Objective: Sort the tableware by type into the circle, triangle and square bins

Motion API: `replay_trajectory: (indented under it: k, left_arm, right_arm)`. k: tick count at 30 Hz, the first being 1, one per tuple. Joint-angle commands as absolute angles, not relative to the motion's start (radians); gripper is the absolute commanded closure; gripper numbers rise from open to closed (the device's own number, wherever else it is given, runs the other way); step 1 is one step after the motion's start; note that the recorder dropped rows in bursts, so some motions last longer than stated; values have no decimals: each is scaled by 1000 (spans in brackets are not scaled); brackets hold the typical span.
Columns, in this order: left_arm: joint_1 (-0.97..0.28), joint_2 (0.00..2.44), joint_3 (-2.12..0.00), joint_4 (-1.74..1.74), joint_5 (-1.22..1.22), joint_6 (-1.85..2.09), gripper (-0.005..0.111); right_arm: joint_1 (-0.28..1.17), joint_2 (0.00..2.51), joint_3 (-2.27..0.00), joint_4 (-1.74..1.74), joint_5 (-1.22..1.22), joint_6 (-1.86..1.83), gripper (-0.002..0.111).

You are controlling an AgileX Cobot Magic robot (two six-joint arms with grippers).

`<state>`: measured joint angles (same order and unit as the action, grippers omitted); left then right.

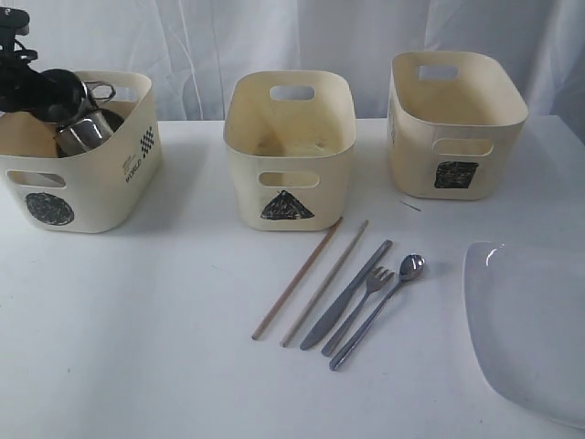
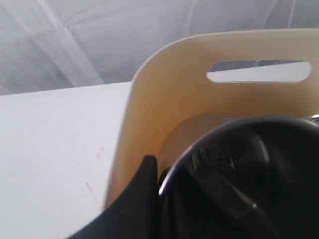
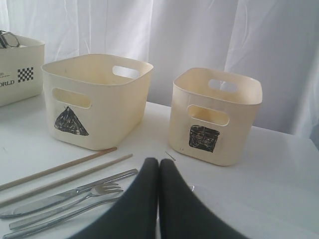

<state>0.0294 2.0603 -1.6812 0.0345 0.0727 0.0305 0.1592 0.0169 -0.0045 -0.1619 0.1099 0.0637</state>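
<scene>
**While the mug hangs tilted over the circle bin, letting go is the risky part**

Seen from the exterior view, the left gripper (image 1: 57, 91) reaches over the cream plastic bin marked with a black circle (image 1: 101, 192) at the far left. It holds a steel handled mug (image 1: 87, 133) tilted, still high, about level with the bin's rim. A second steel mug (image 1: 102, 91) shows just below it, so a release from here could knock the mugs together. A finger inside the rim could also drag the mug back out, or tug the light bin.

The triangle bin (image 1: 289, 155) and square bin (image 1: 457, 128) stand to the right. Near them lie two wooden chopsticks (image 1: 297, 277), a steel knife (image 1: 345, 297), a fork (image 1: 358, 311) and a spoon (image 1: 377, 315). They lie flat and close together, so a pinch may catch two at once. The large white square plate (image 1: 530, 329) sits at the near right, and its low rim looks hard to grip.

From the left wrist view, one black finger (image 2: 142, 199) presses against the outside of the mug's rim. The jaws look clamped on its wall, over the bin.

From the right wrist view, the right gripper (image 3: 158, 164) is closed and empty, hovering near the cutlery. It would have to open before descending.
</scene>
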Motion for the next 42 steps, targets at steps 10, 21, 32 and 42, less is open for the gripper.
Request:
replay_trajectory:
  k: [10,21,32,42]
  left_arm:
    - [46,2001,-1688,-73,258,0,54]
    - [46,1838,-1655,-77,318,8,59]
    - [46,1505,-1238,-97,223,8,107]
    - [46,1098,-814,-134,52,-5,107]
  right_arm:
    - [160,10,0,-165,108,65,108]
    - [160,10,0,-165,108,65,108]
    - [160,10,0,-165,108,65,108]
    - [160,10,0,-165,108,65,108]
